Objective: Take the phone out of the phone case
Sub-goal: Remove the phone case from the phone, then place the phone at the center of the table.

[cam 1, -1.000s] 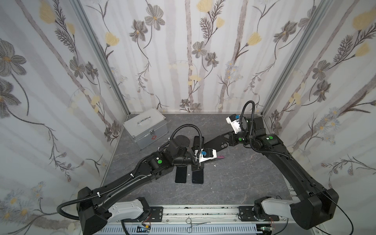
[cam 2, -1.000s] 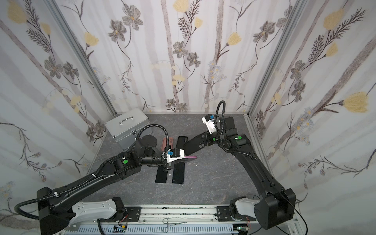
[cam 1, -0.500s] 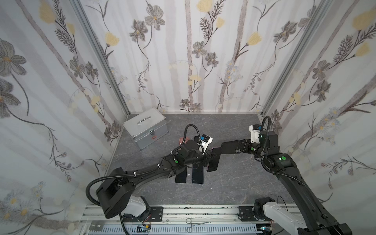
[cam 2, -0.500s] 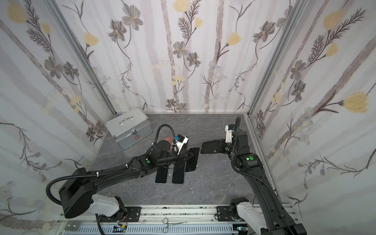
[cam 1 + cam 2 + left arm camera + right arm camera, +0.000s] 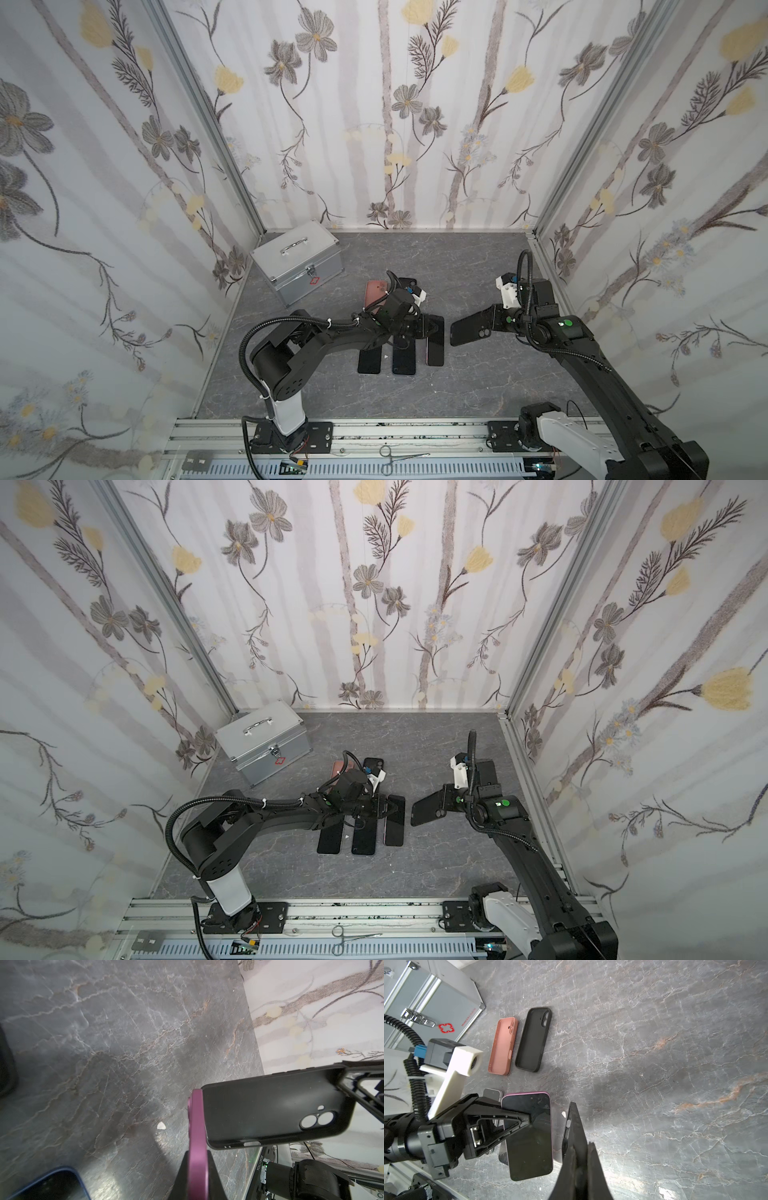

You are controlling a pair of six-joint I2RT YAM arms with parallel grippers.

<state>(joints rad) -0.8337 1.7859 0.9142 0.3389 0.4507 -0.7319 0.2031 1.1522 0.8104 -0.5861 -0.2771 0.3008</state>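
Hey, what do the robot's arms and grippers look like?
The left arm and right arm are black with white base links and green dots. A ribbed black cable runs along each; a white camera mount tops each wrist. The left gripper and right gripper are black with triangular fingers.

- The tabletop (image 5: 478, 395) is a dark grey slab with pale marble-like veins and a few rusty streaks, walled in by flowered panels on three sides.
- A silver aluminium case (image 5: 297, 266) stands in the far left corner, its handle on top and a latch and red cross mark on its front.
- A pink phone case (image 5: 502, 1047) and a black phone case (image 5: 533, 1041) lie just beside each other near the aluminium case, hollow side up.
- Two dark phones (image 5: 370, 361) (image 5: 404, 360) lie side by side, screens up, nearer the front.
- A purple-edged phone (image 5: 533, 1147) sits at that row's right; whether it rests on the slab cannot be told.
- A small white chip (image 5: 161, 1125) lies close by.
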